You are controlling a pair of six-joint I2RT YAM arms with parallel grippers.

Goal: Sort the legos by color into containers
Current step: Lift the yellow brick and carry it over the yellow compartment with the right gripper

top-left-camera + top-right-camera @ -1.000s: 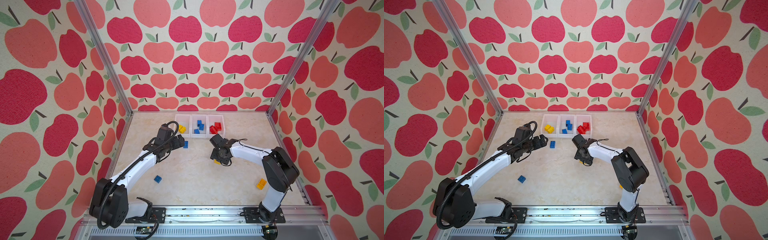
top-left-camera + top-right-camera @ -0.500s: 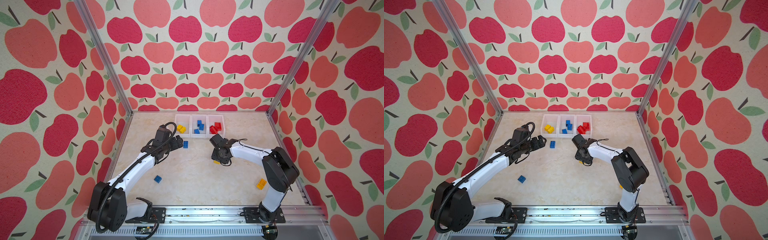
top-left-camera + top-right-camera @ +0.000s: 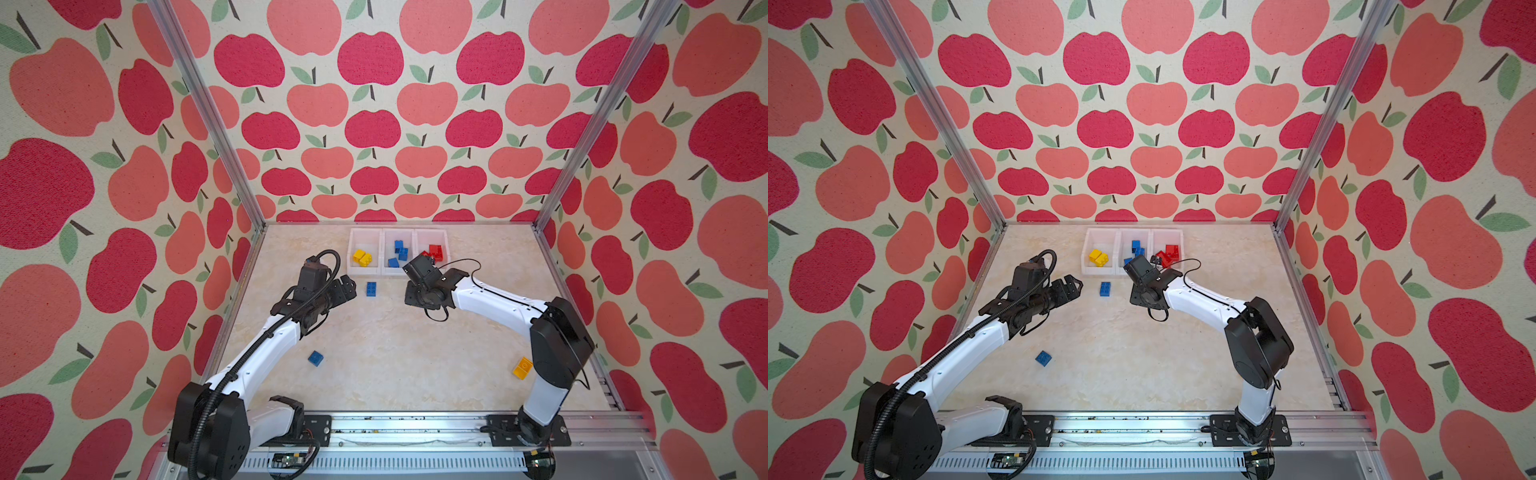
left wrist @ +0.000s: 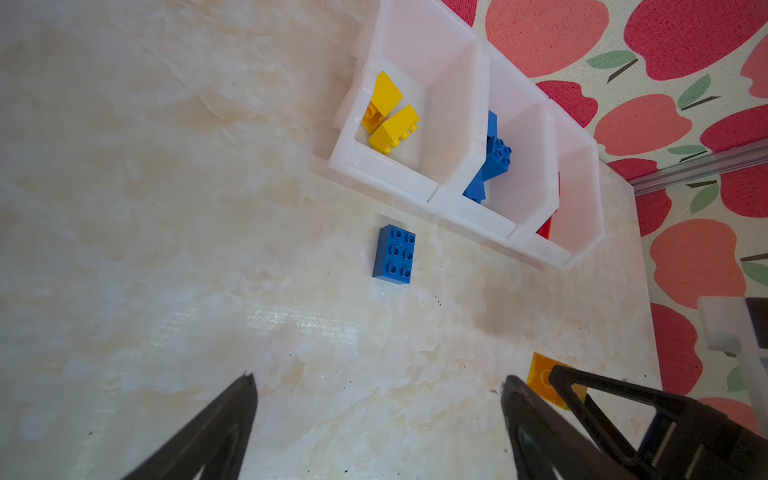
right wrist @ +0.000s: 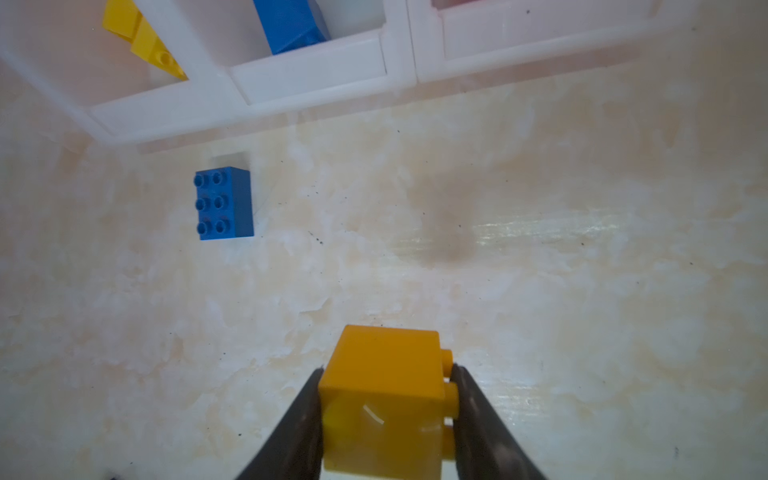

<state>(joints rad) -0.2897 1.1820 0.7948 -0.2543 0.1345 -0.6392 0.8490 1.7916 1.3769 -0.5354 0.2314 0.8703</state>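
Observation:
My right gripper is shut on a yellow lego, held just above the table; in both top views that lego is hidden under the gripper. My left gripper is open and empty, a little to the left of a blue oblong lego lying in front of the containers. The three white bins hold yellow legos, blue legos and red legos, left to right. A blue square lego lies near the left arm.
Another yellow lego lies at the right by the right arm's base. Apple-patterned walls and metal posts close in the tabletop. A metal rail runs along the front edge.
The right gripper's jaws have closed on the yellow lego and carried it off its spot; it no longer shows in the top view. The left gripper has drawn back slightly to the left.

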